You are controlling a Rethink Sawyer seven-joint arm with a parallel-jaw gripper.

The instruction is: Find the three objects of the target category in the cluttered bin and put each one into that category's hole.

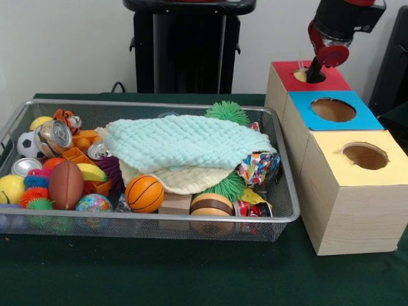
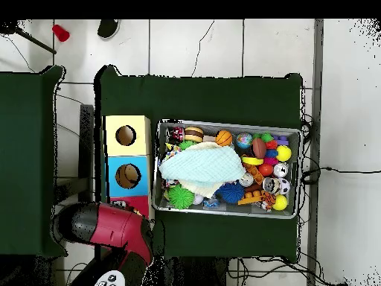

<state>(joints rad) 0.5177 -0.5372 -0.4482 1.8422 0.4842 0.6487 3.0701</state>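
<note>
The silver wire-mesh bin [image 1: 127,103] lies on the green table, full of toys; it also shows in the overhead view [image 2: 223,124]. An orange striped tiger plush [image 1: 67,119] sits in its far left corner. No duck shows. A mint towel [image 1: 185,143] over a cream cloth [image 1: 182,178] hides the bin's middle. My gripper [image 1: 313,73] reaches down into the hole of the red-topped box [image 1: 331,80], its tips hidden inside. In the overhead view my arm [image 2: 111,227] covers that box.
A blue-topped box [image 1: 357,118] and a yellow-topped box [image 1: 382,169] with round holes stand in a row beside the bin. The bin holds a football [image 1: 65,185], a basketball [image 1: 144,193], shiny cans [image 1: 54,137] and spiky balls [image 1: 227,113]. The black pedestal [image 1: 188,51] stands behind.
</note>
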